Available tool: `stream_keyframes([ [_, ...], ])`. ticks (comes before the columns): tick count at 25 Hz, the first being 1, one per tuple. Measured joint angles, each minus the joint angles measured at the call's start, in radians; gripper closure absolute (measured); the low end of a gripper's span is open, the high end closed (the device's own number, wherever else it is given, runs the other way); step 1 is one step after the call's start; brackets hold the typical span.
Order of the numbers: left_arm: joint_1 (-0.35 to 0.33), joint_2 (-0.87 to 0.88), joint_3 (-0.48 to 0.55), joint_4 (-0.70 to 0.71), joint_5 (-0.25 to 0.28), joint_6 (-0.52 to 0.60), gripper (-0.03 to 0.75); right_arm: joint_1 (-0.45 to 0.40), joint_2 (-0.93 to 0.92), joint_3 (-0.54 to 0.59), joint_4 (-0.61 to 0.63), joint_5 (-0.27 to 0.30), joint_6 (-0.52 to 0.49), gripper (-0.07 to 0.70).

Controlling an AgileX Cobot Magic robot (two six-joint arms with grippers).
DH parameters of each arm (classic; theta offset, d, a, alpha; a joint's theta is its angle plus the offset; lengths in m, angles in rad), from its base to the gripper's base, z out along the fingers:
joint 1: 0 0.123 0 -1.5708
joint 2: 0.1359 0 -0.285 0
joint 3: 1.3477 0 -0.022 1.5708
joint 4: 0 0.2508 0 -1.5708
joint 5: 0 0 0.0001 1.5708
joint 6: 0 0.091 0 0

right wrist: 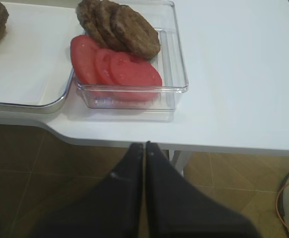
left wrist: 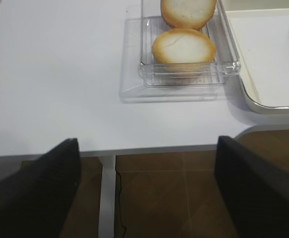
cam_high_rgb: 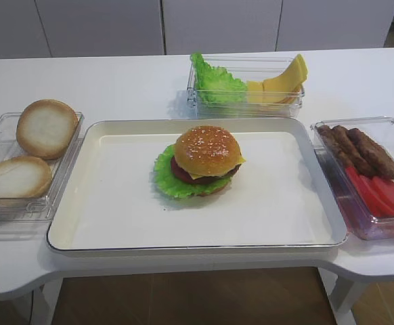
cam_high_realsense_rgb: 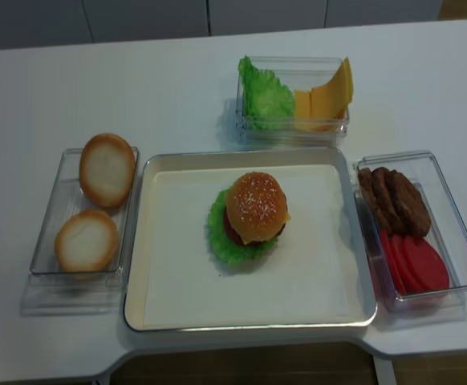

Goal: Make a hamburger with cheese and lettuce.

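The assembled toy hamburger (cam_high_rgb: pixel 206 161), with its golden sesame-seeded bun on top, sits near the middle of the cream rectangular metal-rimmed tray (cam_high_rgb: pixel 116 217). A thin yellow cheese slice (cam_high_rgb: pixel 238 160) shows at the edge under the bun, above a dark patty and a red layer. The flat frilly bright green lettuce leaf (cam_high_rgb: pixel 166 177) lies beneath the stack and spreads out to its left and front.

The right gripper (right wrist: pixel 144 148) hangs off the table's front edge, its two black fingers pressed together with nothing between them. The burger lies well apart from it, up and to the left, only its edge entering the right wrist view. Directly ahead of this gripper stands a clear plastic box (right wrist: pixel 177 74) holding red tomato slices (right wrist: pixel 115 68) and brown patties (right wrist: pixel 118 26).

The left gripper (left wrist: pixel 147 171) also sits just past the table edge, fingers spread wide and holding nothing. Ahead of it a clear tray (left wrist: pixel 189 74) holds two pale round bun halves (left wrist: pixel 184 45). The burger is well off to its right.

A clear box (cam_high_rgb: pixel 246 88) behind the tray holds ruffled green leaves (cam_high_rgb: pixel 214 82) and curved yellow slices (cam_high_rgb: pixel 281 82).
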Motion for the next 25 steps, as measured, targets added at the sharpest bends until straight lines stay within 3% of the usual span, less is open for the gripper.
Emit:
stream_keyframes([
  [17,0.000,-0.006,0.070,-0.032,0.000,0.044,0.090,0.000,0.000,0.000,0.000,0.000,0.000,0.607],
  [25,0.000,-0.006,0.080,-0.032,0.000,0.052,0.138,0.000,0.000,0.000,0.000,0.000,0.000,0.607],
])
